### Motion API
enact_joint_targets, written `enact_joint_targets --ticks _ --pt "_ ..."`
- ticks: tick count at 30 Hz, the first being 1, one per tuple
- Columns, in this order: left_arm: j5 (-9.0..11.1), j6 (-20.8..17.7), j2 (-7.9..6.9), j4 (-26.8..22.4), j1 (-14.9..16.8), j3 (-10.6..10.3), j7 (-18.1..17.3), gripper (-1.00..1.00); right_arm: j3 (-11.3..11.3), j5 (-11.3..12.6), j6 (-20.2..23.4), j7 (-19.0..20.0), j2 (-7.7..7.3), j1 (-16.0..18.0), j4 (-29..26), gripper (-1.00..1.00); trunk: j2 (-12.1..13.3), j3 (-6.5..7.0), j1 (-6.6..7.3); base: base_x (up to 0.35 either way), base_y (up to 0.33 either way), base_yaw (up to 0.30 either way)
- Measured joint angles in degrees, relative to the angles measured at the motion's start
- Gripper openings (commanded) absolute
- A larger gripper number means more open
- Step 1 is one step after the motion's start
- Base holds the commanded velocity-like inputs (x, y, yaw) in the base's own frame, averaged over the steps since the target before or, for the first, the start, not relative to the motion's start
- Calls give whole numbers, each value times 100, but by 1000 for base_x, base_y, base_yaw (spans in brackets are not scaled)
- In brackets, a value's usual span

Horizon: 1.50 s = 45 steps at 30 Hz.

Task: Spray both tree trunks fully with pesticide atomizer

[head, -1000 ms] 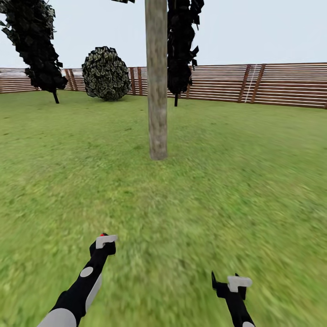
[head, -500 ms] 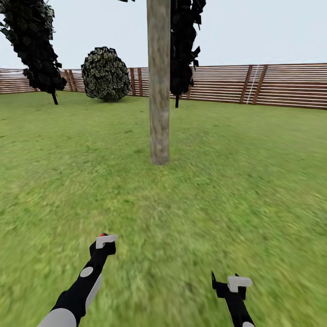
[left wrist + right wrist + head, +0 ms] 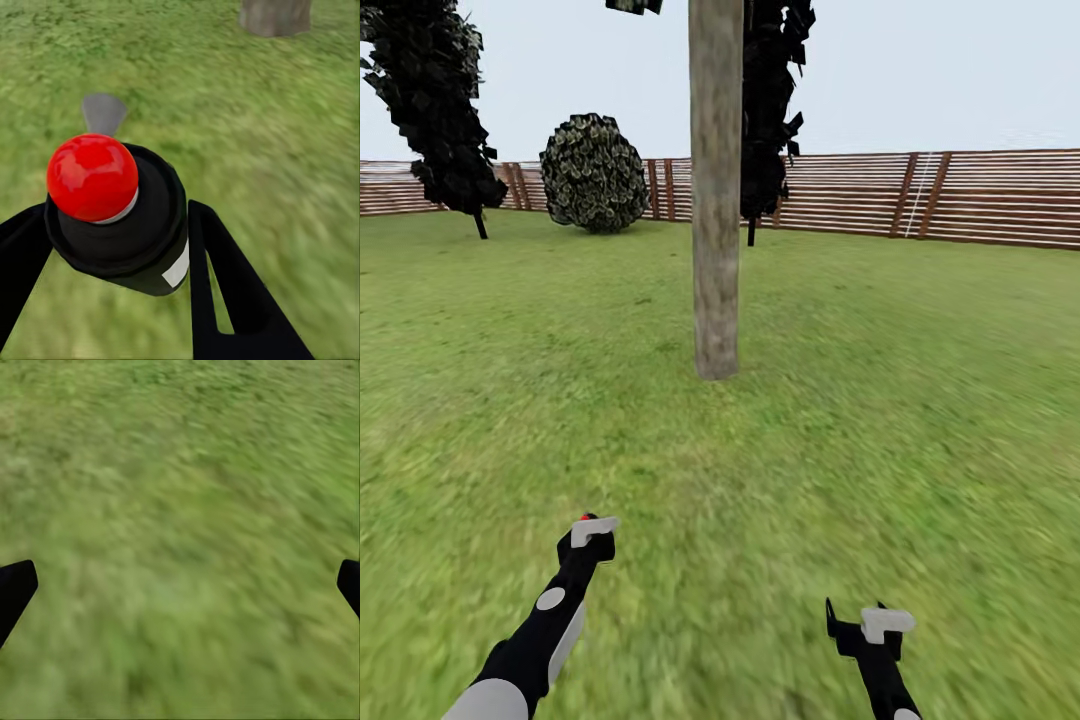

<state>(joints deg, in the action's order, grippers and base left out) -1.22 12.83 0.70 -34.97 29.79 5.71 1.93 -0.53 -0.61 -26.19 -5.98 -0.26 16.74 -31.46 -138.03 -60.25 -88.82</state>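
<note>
A thick grey-tan tree trunk (image 3: 716, 200) rises from the garden lawn (image 3: 880, 400) straight ahead, a few metres off; its base (image 3: 274, 16) also shows in the left wrist view. My left gripper (image 3: 588, 530) is low at the left, shut on the pesticide atomizer (image 3: 120, 217), a small black bottle with a white label and a round red cap (image 3: 586, 518). The left gripper (image 3: 112, 251) clasps the bottle from both sides. My right gripper (image 3: 857, 620) hangs open over bare grass, and its fingertips stand far apart around nothing (image 3: 180, 585). No spray shows.
A brown slat fence (image 3: 980, 200) closes the lawn at the back. A round bush (image 3: 593, 172) stands at the back left. A dark thin-stemmed tree (image 3: 440, 100) grows at the far left and another (image 3: 765, 120) behind the trunk. Grass lies open all around.
The whole view has crept toward the trunk, which now looks larger and lower. Both arms keep their pose and the left gripper still holds the atomizer.
</note>
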Motion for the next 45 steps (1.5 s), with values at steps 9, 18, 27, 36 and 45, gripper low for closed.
enact_joint_targets --ticks 9,18,27,36,45 --pt "0 0 0 0 0 0 0 -100 0 0 0 0 0 1 0 100 0 10 0 339 79 0" --pt "0 0 0 0 0 0 -1 -100 0 0 0 0 0 -1 0 100 0 10 0 339 79 0" --pt "0 0 0 0 0 0 1 -100 0 2 0 0 0 -2 -2 100 0 10 0 339 79 0" --pt "0 0 0 0 0 0 2 -100 0 0 0 0 0 -3 0 100 0 39 0 339 77 0" --pt "0 0 0 0 0 0 0 -100 0 0 0 0 0 -2 0 100 0 60 0 339 38 0"
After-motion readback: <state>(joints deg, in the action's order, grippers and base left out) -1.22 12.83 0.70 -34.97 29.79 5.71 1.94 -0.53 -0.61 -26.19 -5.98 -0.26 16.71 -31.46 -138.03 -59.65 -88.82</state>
